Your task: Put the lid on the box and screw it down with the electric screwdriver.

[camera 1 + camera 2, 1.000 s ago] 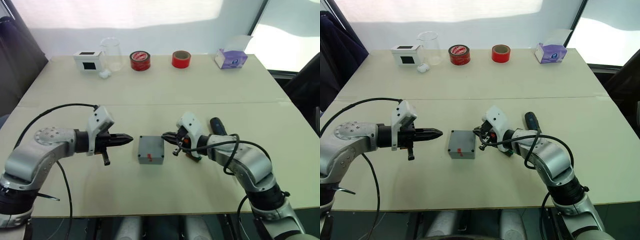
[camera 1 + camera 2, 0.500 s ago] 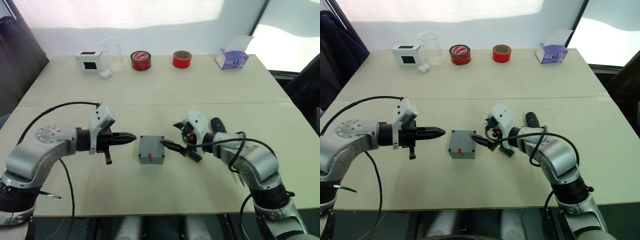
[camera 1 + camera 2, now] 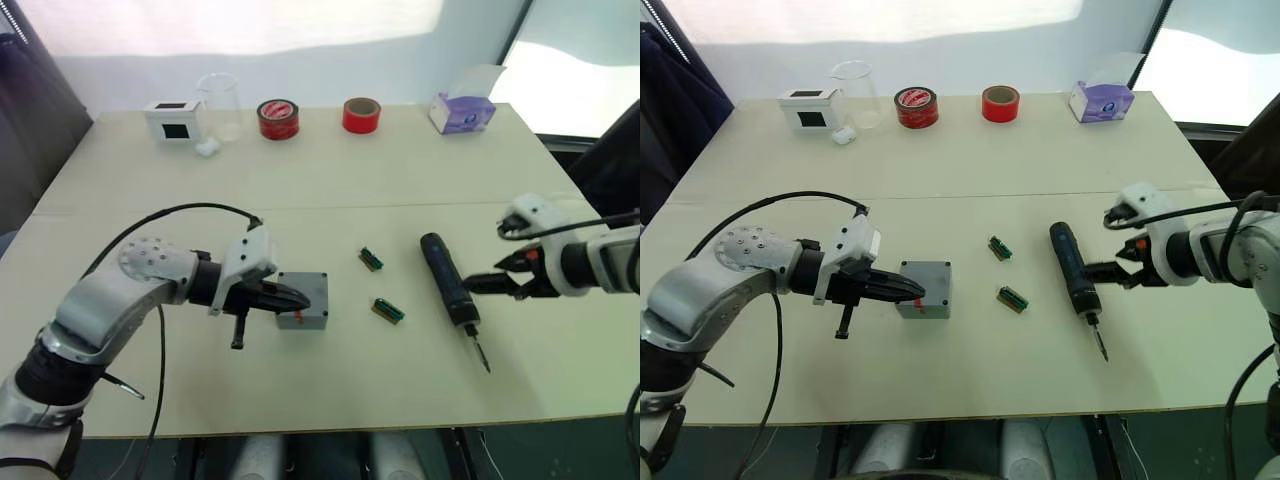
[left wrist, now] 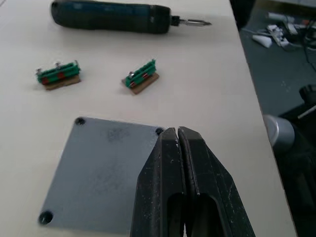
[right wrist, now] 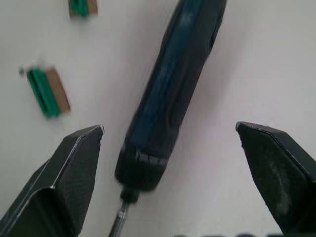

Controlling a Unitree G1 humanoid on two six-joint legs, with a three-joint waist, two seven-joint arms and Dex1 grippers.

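Observation:
The grey box (image 3: 312,320) with a red mark on its side stands mid-table. On top of it lies the grey lid (image 4: 101,168), whose corner screw holes show. My left gripper (image 3: 301,297) is shut, its tips hovering over the lid's near edge (image 4: 177,131). The black electric screwdriver (image 3: 446,284) lies flat on the table to the right of the box, bit toward the front edge. My right gripper (image 3: 492,276) hovers just right of the screwdriver, open wide, one finger to either side of the tool's body (image 5: 173,98) without touching it.
Two small green circuit pieces (image 3: 371,259) (image 3: 387,311) lie between box and screwdriver. Along the back edge stand a white box with a black window (image 3: 173,120), a clear beaker (image 3: 222,105), two red tape rolls (image 3: 278,119) (image 3: 361,115) and a purple tissue box (image 3: 462,113).
My right arm has drawn away from the box to the screwdriver's right side, and its jaws have opened. My left gripper has moved right to above the lid.

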